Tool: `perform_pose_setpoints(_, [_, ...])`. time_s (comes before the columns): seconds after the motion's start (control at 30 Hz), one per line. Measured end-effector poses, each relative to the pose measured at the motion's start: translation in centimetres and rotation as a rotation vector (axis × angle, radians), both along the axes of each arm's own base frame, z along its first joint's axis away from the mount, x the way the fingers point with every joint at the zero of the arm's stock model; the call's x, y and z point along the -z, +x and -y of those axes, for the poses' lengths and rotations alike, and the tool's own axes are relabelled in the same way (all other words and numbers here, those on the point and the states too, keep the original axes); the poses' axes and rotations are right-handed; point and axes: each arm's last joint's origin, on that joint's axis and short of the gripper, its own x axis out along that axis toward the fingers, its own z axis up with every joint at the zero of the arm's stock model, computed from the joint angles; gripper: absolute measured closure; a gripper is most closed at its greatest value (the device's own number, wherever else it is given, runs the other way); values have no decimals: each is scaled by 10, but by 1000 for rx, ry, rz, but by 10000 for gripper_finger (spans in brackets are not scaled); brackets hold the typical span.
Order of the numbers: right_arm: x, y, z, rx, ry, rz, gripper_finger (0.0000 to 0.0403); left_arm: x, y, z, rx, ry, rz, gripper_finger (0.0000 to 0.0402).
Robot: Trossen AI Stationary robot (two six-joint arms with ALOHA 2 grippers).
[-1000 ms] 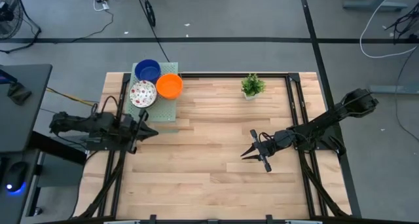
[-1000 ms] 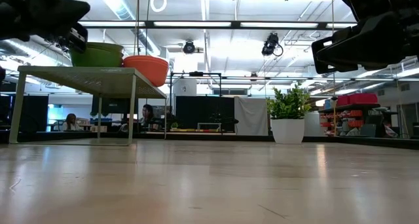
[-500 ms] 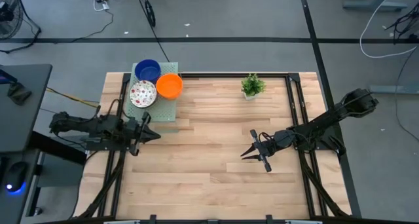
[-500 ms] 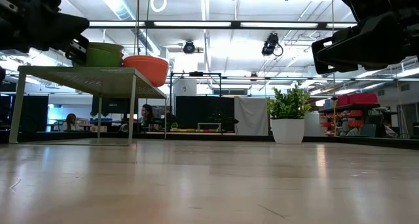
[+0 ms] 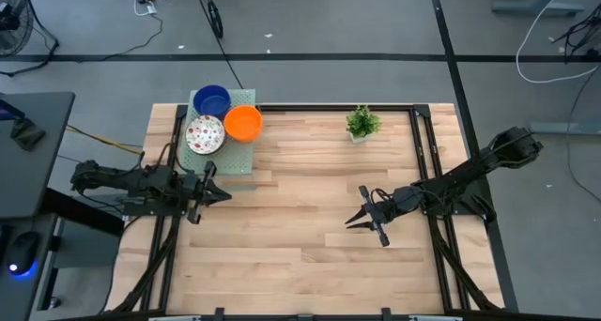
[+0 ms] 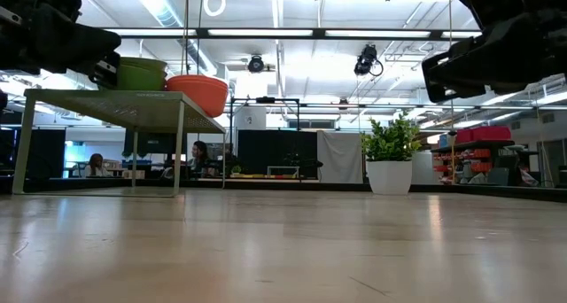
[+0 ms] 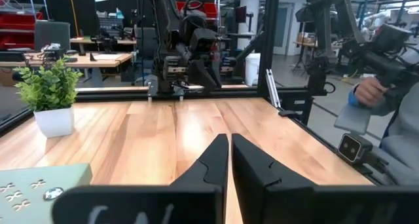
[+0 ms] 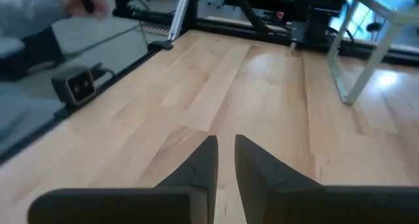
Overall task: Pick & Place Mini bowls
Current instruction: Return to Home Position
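Arms reach inward, well above table (image 5: 300, 255). Left gripper (image 5: 223, 193) beside shelf (image 5: 240, 161): fingers closed, empty. Right gripper (image 5: 348, 223) mid-table: fingers slightly parted, empty.

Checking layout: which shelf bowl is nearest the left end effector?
The white red-speckled round bowl, nearest the left end effector; blue bowl and orange bowl lie farther.

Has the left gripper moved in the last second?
Yes, slightly: the left gripper has eased down toward the table top; the right gripper waits mid-table.
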Motion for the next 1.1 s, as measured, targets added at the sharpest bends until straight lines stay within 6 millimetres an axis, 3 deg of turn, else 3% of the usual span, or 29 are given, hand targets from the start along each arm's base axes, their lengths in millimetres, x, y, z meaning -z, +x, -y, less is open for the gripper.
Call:
perform_pose_setpoints(0.13, [-9,-2,6,165,121,11,354,0,0,0,0,0,0,375])
perform_pose_setpoints(0.23, [-16,-8,15,221,114,4,370,0,0,0,0,0,-1,375])
perform_pose_setpoints(0.37, [-33,-21,28,227,96,38,397,0,0,0,0,0,0,374])
perform_pose_setpoints(0.6, [-57,-48,48,166,110,132,397,0,0,0,0,0,0,374])
perform_pose_setpoints(1.1, [-45,-94,62,180,164,248,400,0,0,0,0,0,1,374])
